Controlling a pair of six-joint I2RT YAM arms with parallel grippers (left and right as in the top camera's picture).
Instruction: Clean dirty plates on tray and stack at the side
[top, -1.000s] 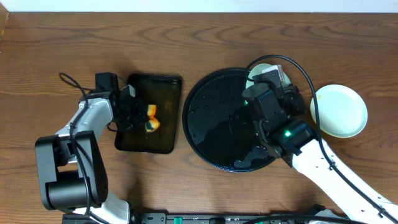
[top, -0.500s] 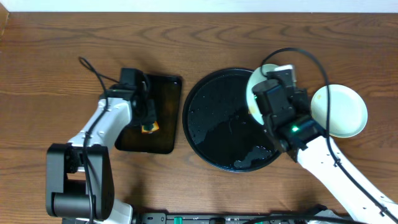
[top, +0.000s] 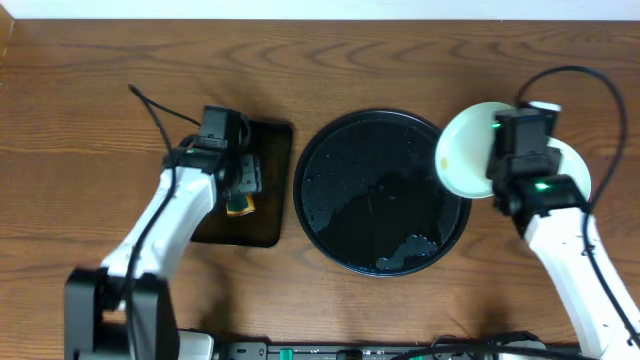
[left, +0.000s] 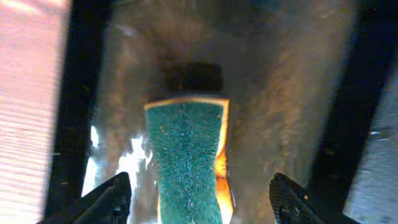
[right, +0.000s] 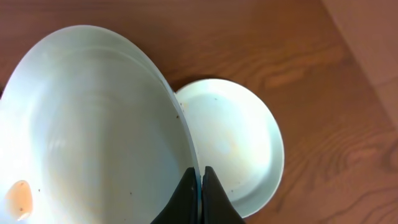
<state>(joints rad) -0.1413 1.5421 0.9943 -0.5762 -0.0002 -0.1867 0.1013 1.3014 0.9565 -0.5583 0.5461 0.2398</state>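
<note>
My right gripper (top: 495, 160) is shut on the rim of a pale plate (top: 465, 150), held tilted above the right rim of the round black tray (top: 340, 200). In the right wrist view its jaws (right: 200, 180) pinch the plate's edge (right: 93, 124); a small brown smear (right: 18, 196) marks the inside. A second pale plate (right: 239, 143) lies on the wood just beyond, also seen from overhead (top: 572, 190). My left gripper (left: 199, 199) is open over a green-topped orange sponge (left: 186, 155), its fingertips (left: 112, 196) wide of both sides.
The sponge (top: 238, 205) lies in a small rectangular black tray (top: 265, 140) left of the round tray, wet and glossy. Droplets speckle the round tray. Bare wooden table (top: 80, 120) surrounds both trays. Cables trail over each arm.
My left gripper has opened and let go of the sponge in the rectangular tray. My right arm has carried the plate rightward off the round tray, toward the plate on the table.
</note>
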